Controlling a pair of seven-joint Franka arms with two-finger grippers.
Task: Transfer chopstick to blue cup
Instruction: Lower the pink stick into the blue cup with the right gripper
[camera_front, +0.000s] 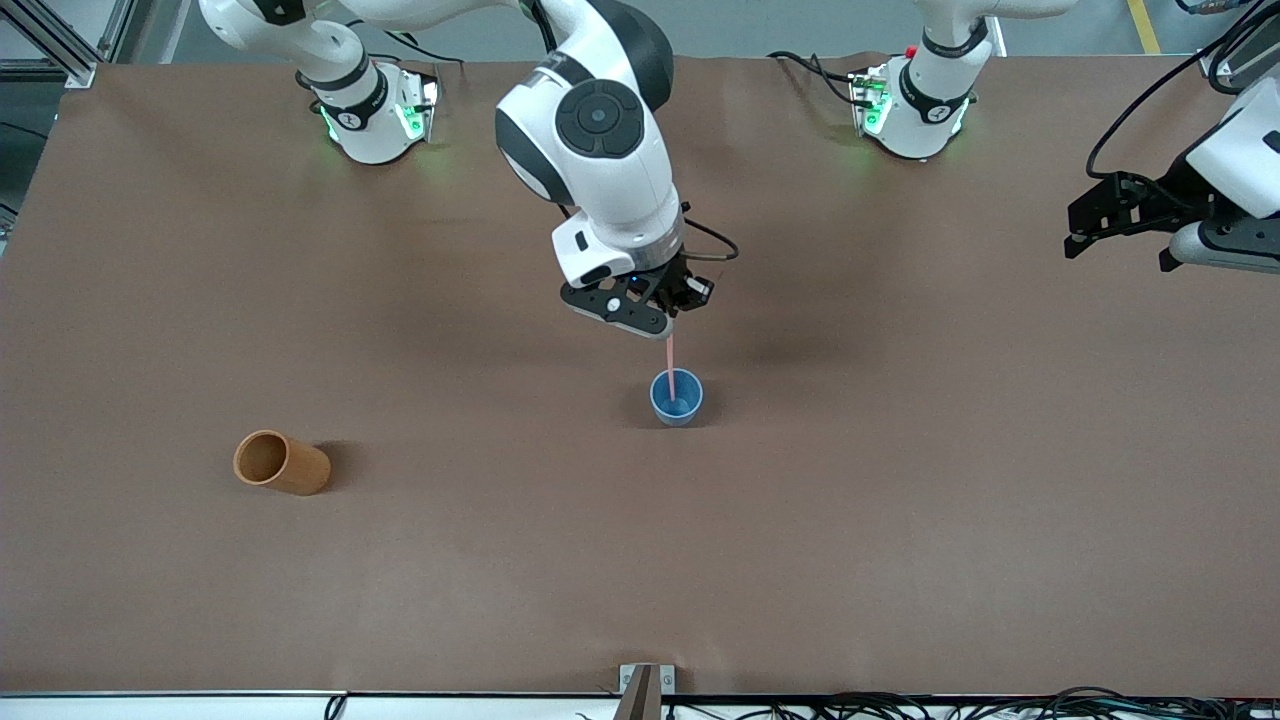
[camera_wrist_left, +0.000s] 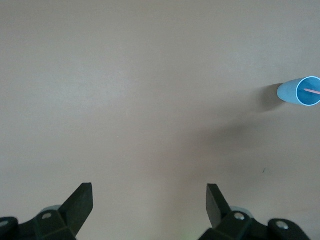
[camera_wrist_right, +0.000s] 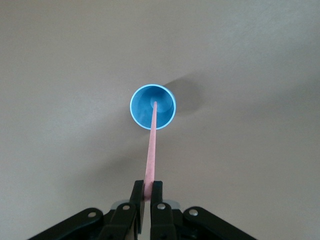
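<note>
The blue cup (camera_front: 676, 398) stands upright near the middle of the table. My right gripper (camera_front: 668, 322) hangs over it, shut on the top of the pale pink chopstick (camera_front: 671, 362), which points straight down with its lower end inside the cup. In the right wrist view the chopstick (camera_wrist_right: 151, 146) runs from the gripper (camera_wrist_right: 148, 187) down into the blue cup (camera_wrist_right: 152, 107). My left gripper (camera_front: 1112, 235) waits open and empty over the left arm's end of the table; its wrist view shows the gripper (camera_wrist_left: 149, 200) and the cup (camera_wrist_left: 301, 91) with the stick in it.
An orange-brown cylindrical cup (camera_front: 281, 462) stands upright toward the right arm's end of the table, nearer to the front camera than the blue cup. A small metal bracket (camera_front: 645, 686) sits at the table's front edge.
</note>
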